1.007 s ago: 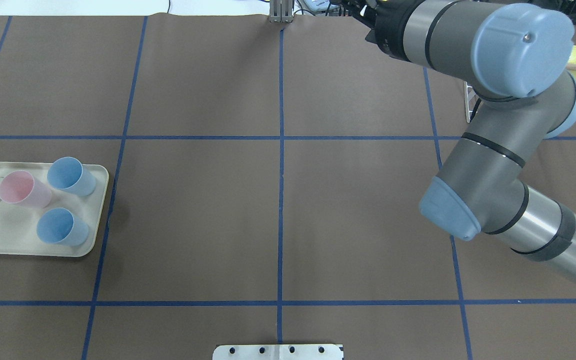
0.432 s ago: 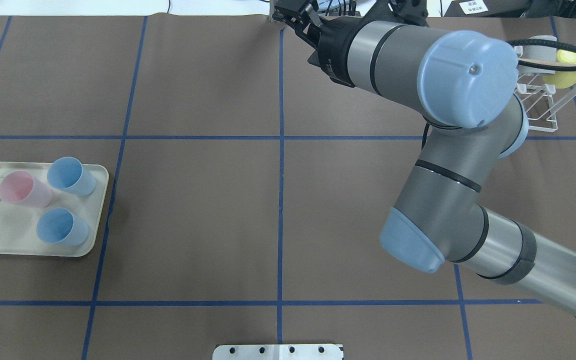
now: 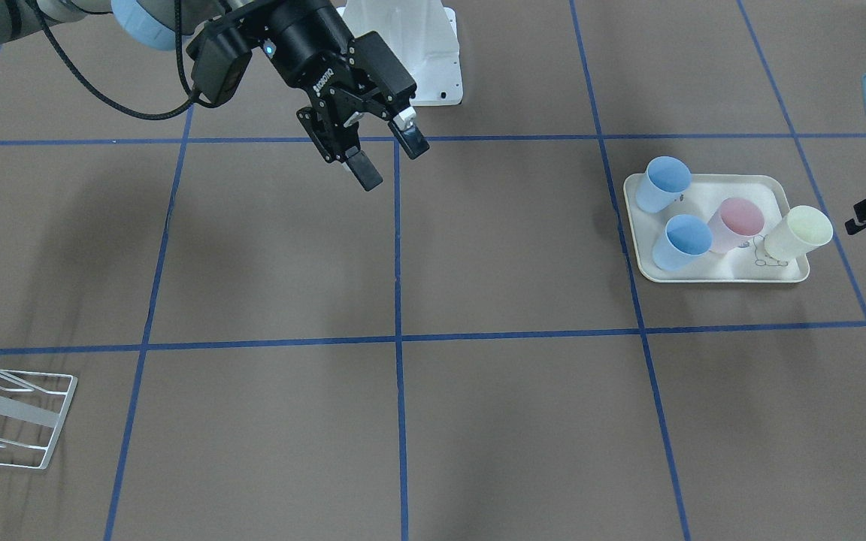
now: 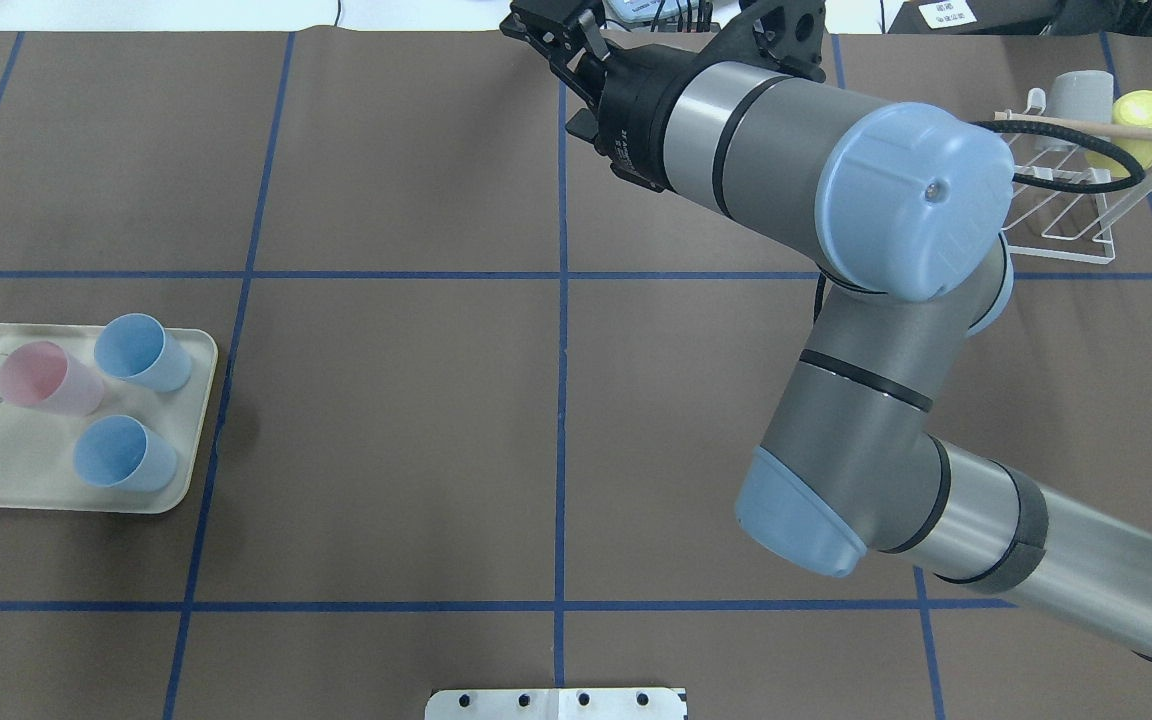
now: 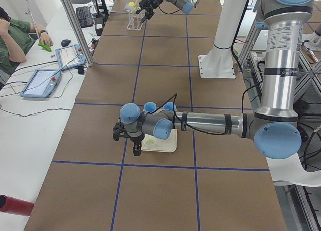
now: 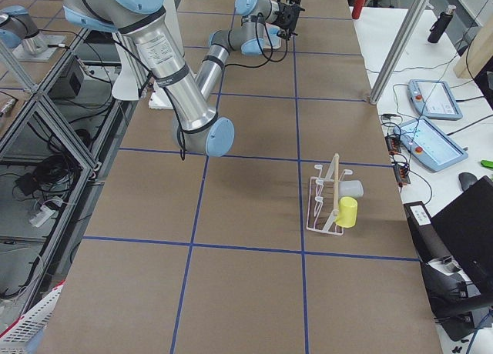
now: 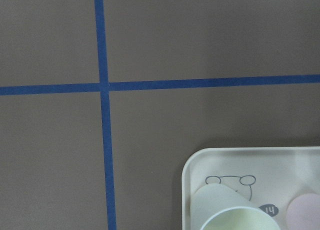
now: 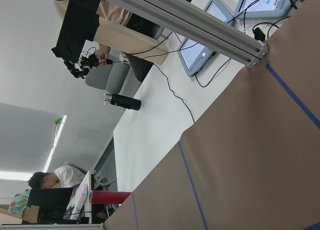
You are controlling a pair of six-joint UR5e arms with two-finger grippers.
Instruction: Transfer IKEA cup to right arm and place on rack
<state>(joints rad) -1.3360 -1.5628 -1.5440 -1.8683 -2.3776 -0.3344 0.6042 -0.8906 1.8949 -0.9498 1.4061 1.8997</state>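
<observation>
Empty, fingers apart, the right end effector (image 3: 386, 159) seemingly awaits handover; the left end effector (image 5: 134, 144) hovers by the pale-green cup (image 3: 797, 234), grip unclear.

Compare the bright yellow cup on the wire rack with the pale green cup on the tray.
Colour: the bright yellow plastic cup is vivid; the pale green plastic cup is washed-out.
Place: the yellow one sits on the white wire rack; the pale one stands on the cream tray.
Pose: the yellow cup shows its closed base, the pale cup its open mouth.
Both are plain tapered tumblers.

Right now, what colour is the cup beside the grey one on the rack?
The cup is yellow, clearest in the overhead view.
</observation>
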